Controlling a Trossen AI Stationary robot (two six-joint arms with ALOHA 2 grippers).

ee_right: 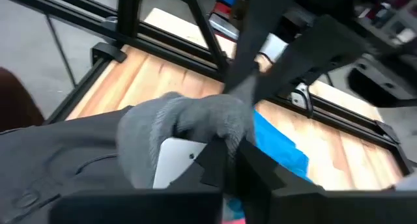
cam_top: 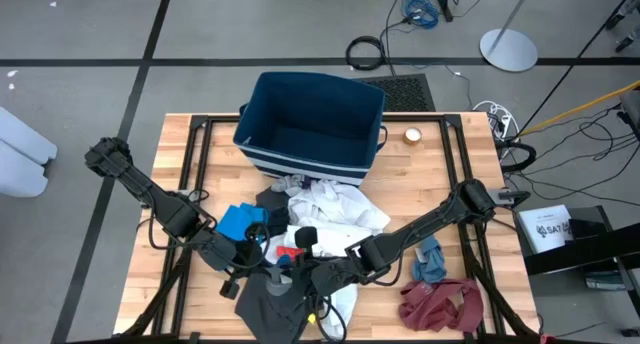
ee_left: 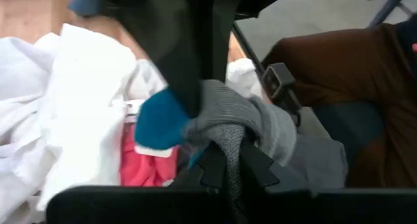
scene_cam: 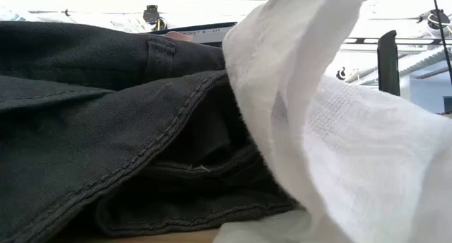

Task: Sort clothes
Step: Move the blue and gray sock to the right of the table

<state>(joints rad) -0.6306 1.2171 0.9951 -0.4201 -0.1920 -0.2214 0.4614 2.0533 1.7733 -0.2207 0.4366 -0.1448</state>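
Dark grey fabric (scene_cam: 106, 130) fills the low view right at the lens, with a white garment (scene_cam: 339, 130) draped over its right side. From above, both sit in the pile at the counter's (cam_top: 190, 284) front edge, the dark grey piece (cam_top: 268, 304) lowest, the white one (cam_top: 335, 206) spreading back toward the dark blue bin (cam_top: 310, 124). A bright blue top (cam_top: 240, 222) lies at the pile's left, a bit of red (cam_top: 290, 252) in the middle. To the right lie a grey-blue sock (cam_top: 432, 259) and a maroon top (cam_top: 440, 302).

Both grippers meet over the front of the pile. The left gripper (ee_left: 225, 162) has its fingers pinched nearly together on a grey knit sock (ee_left: 238, 120). The right gripper (ee_right: 225, 159) has its fingers closed narrow on what looks like the same grey sock (ee_right: 189, 123), though the high view hides the contact.
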